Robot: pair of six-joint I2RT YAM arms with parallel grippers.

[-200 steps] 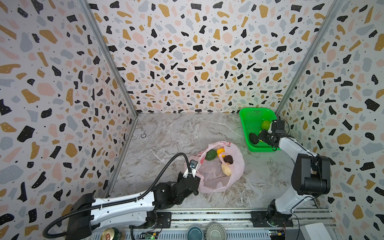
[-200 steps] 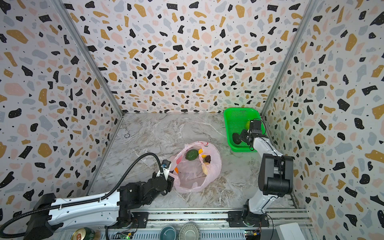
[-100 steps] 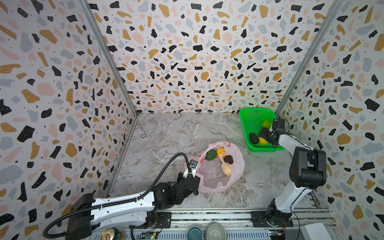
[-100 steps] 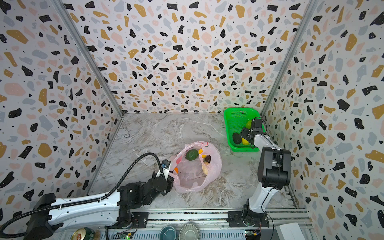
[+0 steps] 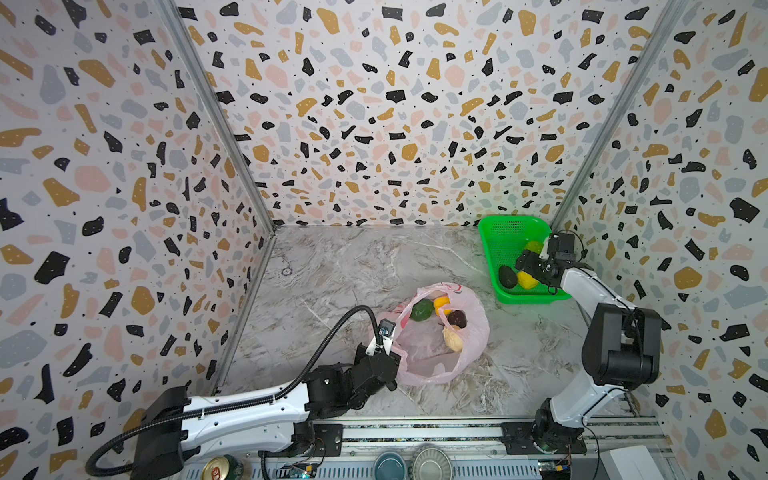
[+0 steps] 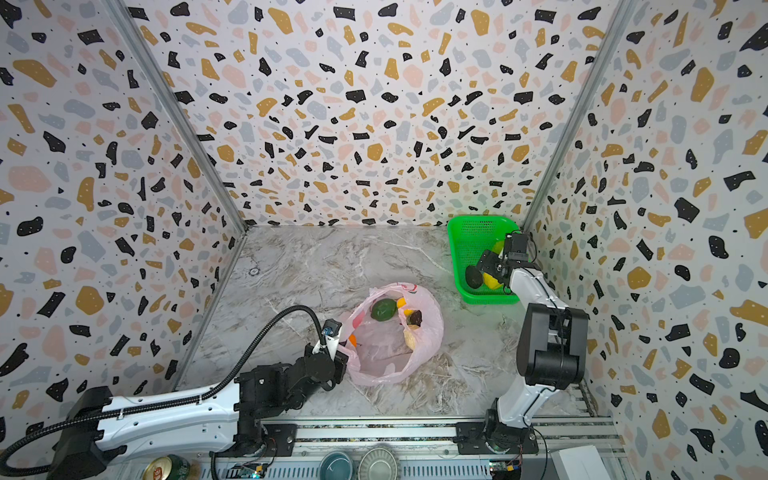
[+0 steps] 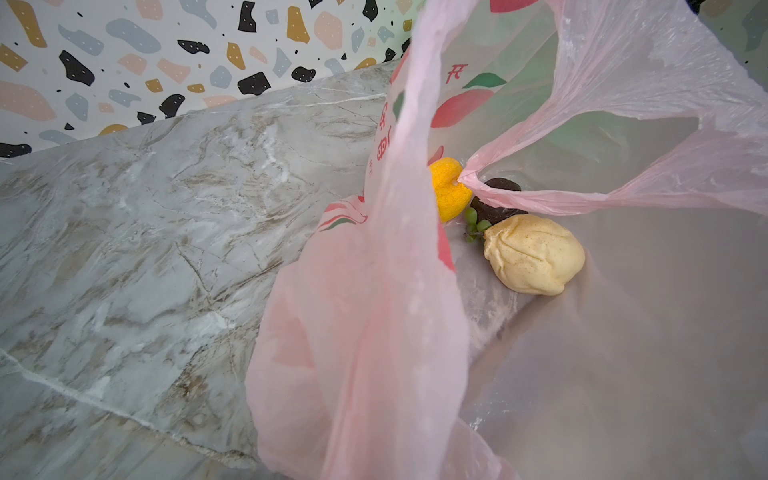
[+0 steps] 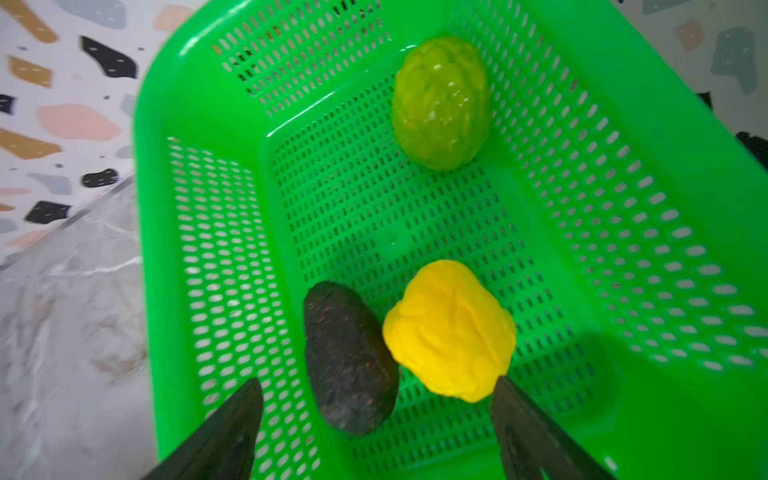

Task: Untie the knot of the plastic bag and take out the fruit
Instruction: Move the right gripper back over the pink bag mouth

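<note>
The pink plastic bag (image 5: 440, 365) lies mid-table with its mouth gaping; no knot shows, and the handle strips hang loose. Inside it lie fruit: a dark green piece (image 5: 422, 309), an orange one (image 5: 441, 303), a blackish one (image 5: 457, 318) and a pale cream one (image 7: 534, 257). My left gripper (image 5: 394, 358) is shut on the bag's near-left rim, and pink film (image 7: 365, 332) hides its jaws. My right gripper (image 8: 378, 386) hangs open and empty in the green basket (image 8: 208, 249), just above a yellow fruit (image 8: 449, 332) and a blackish one (image 8: 349, 361). A yellow-green fruit (image 8: 440, 104) lies farther in.
The basket (image 5: 498, 232) sits in the back right corner against the terrazzo walls. On the front rail stand a can (image 5: 222, 469), two small bowls (image 5: 390, 467) and a white box (image 5: 631, 463).
My right gripper's jaws have spread wide, and the yellow fruit now lies free beside the blackish one in the basket. The left arm and the bag have not moved.
</note>
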